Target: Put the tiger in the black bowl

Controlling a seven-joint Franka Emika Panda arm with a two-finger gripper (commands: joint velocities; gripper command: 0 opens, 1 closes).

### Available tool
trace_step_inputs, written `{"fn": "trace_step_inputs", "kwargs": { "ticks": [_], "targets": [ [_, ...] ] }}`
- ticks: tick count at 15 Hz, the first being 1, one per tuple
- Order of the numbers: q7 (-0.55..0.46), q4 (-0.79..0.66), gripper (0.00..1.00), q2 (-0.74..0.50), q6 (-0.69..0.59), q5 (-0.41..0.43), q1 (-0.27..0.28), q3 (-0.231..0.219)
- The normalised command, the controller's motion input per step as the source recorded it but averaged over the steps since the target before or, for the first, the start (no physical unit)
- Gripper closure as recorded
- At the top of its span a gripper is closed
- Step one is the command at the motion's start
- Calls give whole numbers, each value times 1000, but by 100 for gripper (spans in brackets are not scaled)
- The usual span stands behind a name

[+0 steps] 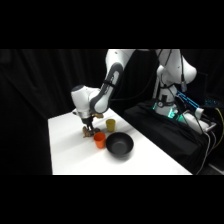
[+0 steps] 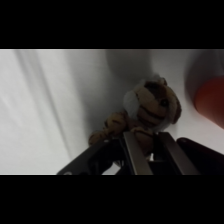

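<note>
With the pincer [image 2: 150, 150] spread astride the tiger [image 2: 150, 107] near the bench's far edge, close squarely on its body before lifting.

In the side view the gripper [image 1: 89, 129] hides most of the tiger [image 1: 88, 132]. In the wrist view the orange cup [image 2: 212, 98] is blurred and cut off at the right edge; the fingers [image 2: 136, 155] cover the tiger's [image 2: 150, 106] rear.

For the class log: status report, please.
Gripper down at small tan-and-brown striped toy tiger. Round matte black bowl empty. Orange cup between them.
</note>
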Motion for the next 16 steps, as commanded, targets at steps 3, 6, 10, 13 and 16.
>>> {"fn": "trace_step_inputs", "kwargs": {
  "ticks": [3,6,10,13,16],
  "targets": [
    [15,42,94,-113,-130,14,-13,-21],
    [33,-136,94,-425,-240,-59,16,-77],
    [49,-268,93,-599,-265,-131,52,-81],
    [101,-359,93,-556,-214,-154,93,-50],
    [124,-519,93,-552,-47,-147,112,-8]
  ]
}}
